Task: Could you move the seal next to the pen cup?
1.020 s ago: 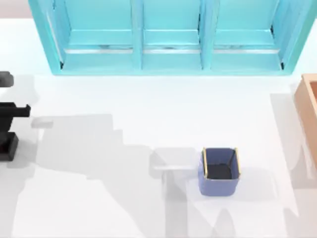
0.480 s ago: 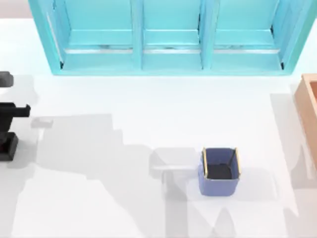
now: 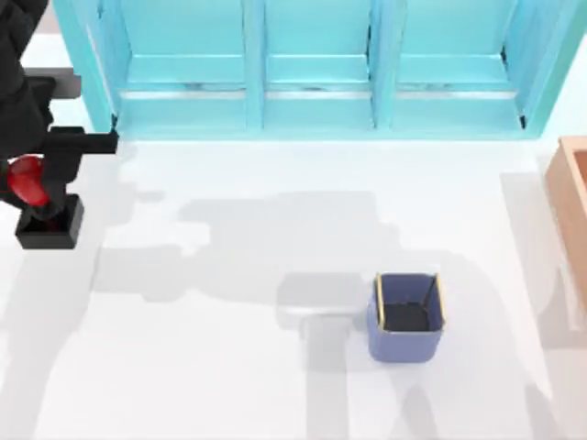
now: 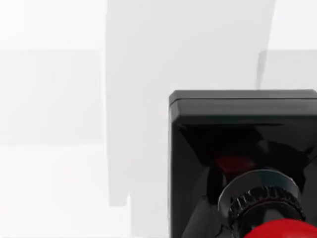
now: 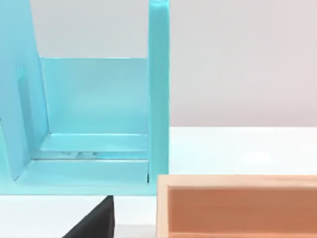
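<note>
While our left arm reached in over the bench's (image 3: 229,385) far left edge, its left pincer (image 3: 37,188) sat at the seal (image 3: 41,209), well to the left of the pen cup (image 3: 406,316) and farther back. From above, the seal's red knob showed between dark pincer parts, with its square black base just below; we could not tell whether the fingers were clenched on it or released. From the left wrist, we saw the black base (image 4: 242,148) close up with the red knob at the edge of view, over white bench. The pen cup stood upright, alone, right of centre. Behind the cup ran a turquoise shelf unit (image 3: 312,69). Well right of the cup lay a tan box (image 3: 573,206), which our right wrist view showed beside the shelf unit (image 5: 94,114).
</note>
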`<state>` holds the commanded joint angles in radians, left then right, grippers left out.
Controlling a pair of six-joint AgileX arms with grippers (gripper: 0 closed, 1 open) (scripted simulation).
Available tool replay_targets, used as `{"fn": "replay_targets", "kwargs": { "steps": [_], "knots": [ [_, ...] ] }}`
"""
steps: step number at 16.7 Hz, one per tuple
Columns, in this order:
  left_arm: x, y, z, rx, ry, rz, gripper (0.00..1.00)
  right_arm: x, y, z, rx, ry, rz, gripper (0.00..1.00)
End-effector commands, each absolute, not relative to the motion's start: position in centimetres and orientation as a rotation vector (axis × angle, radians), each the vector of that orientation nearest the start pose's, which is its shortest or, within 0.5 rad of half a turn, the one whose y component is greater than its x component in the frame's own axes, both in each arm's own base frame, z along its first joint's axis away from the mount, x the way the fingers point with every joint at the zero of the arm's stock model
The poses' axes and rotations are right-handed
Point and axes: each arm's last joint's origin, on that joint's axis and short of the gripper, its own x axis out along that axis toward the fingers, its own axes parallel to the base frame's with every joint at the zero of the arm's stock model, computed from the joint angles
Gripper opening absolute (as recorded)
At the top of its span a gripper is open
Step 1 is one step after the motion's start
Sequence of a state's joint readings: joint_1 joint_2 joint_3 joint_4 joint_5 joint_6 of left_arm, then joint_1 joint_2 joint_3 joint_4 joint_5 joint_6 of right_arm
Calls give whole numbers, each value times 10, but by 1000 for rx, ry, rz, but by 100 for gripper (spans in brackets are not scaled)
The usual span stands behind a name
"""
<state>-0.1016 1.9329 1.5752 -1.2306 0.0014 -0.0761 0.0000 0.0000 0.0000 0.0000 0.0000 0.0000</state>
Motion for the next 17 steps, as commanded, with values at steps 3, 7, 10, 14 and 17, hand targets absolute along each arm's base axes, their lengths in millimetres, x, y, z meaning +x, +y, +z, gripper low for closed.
{"fn": "replay_targets", "kwargs": {
  "steps": [3, 7, 10, 14, 17],
  "knots": [
    [359, -75, 261, 20, 1592, -15, 0, 106, -1, 160, 0, 0, 0, 100],
    [346, -101, 289, 18, 1570, -18, 0, 106, -1, 160, 0, 0, 0, 100],
    [348, -100, 288, 17, 1574, -17, 0, 106, -1, 160, 0, 0, 0, 100],
    [346, -121, 280, 10, 1575, -9, 0, 106, -1, 160, 0, 0, 0, 100],
    [335, -165, 266, 13, 1576, -10, 0, 106, -1, 160, 0, 0, 0, 100]
  ]
}}
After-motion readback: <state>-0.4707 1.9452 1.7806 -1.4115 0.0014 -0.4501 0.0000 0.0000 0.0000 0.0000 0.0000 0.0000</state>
